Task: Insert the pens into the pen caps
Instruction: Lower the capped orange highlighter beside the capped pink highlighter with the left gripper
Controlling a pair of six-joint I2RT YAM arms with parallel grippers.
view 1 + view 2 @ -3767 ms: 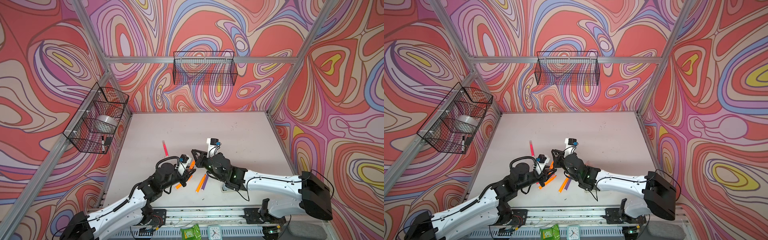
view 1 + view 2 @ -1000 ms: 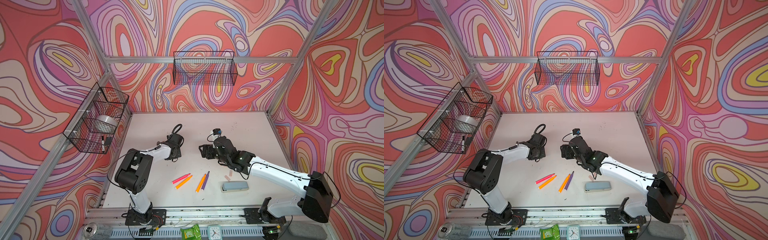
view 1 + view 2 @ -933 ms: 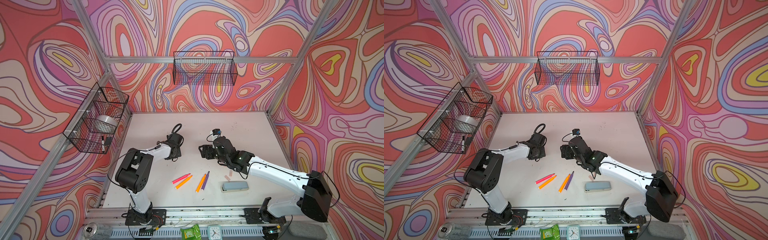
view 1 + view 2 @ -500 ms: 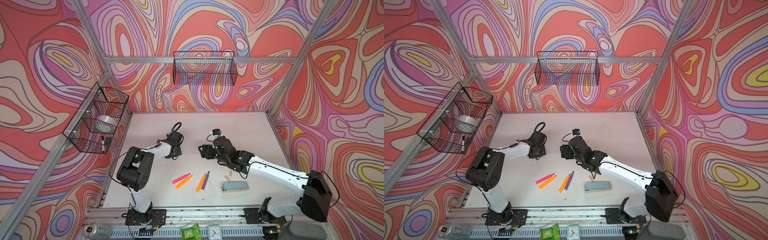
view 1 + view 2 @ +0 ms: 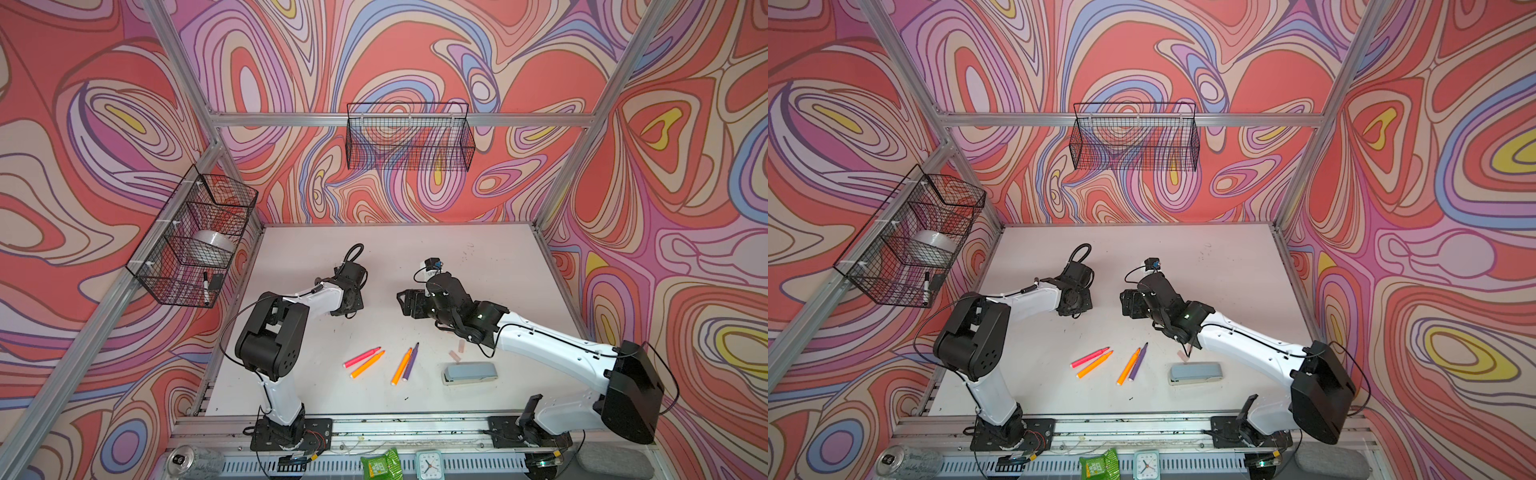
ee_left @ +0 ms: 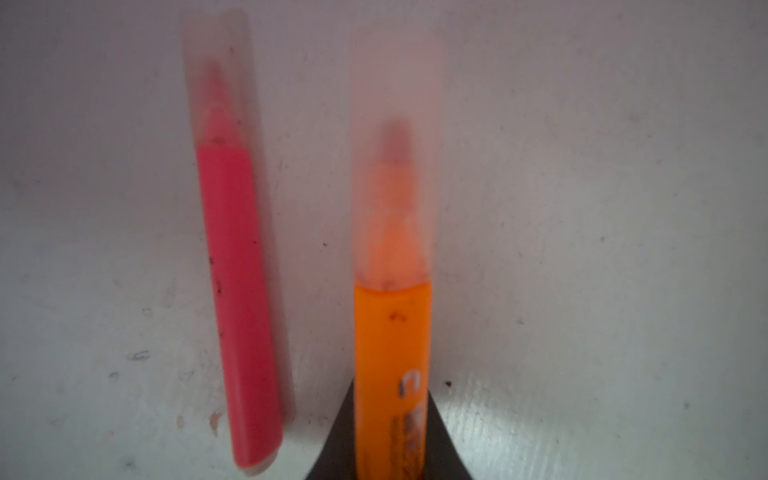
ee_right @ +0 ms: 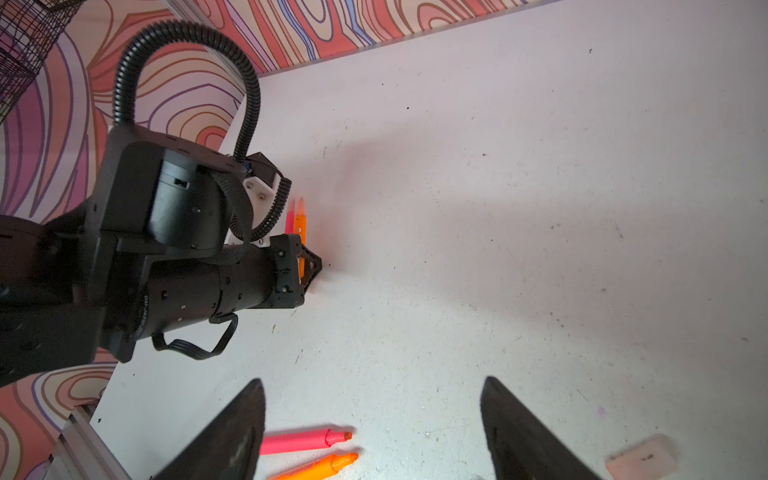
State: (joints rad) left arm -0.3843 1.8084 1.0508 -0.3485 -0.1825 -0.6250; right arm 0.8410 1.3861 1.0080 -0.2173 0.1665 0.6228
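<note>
Gripping a capped orange pen (image 6: pixel 390 332) by its barrel, the left pincer (image 6: pixel 390 388) is closed on it, a dark fingertip (image 6: pixel 436 424) against each side. A translucent cap (image 6: pixel 392 174) covers the pen's tip. Whether this pen rests on the tabletop (image 5: pixel 478 266) I cannot tell. Just beside it, apart and nearly parallel, a capped pink pen (image 6: pixel 241 291) lies flat on the tabletop.

In both top views the left wrist hides this pair, at about 10 o'clock from the tabletop's middle. The right pincer (image 7: pixel 372 380) hangs near the middle, at 3 o'clock of the left pincer and facing it. Its jaws are spread wide with nothing between them.

At 6 o'clock from the middle lie four pens without caps. A bare pink pen (image 5: pixel 361 356) lies alongside a bare orange pen (image 5: pixel 367 365). At their 3 o'clock, a second bare orange pen (image 5: pixel 401 366) lies alongside a purple pen (image 5: pixel 410 360). Two loose caps (image 5: pixel 461 345) lie at 4 o'clock by the right arm, with a grey-blue stapler (image 5: pixel 469 372) at 5 o'clock.
</note>
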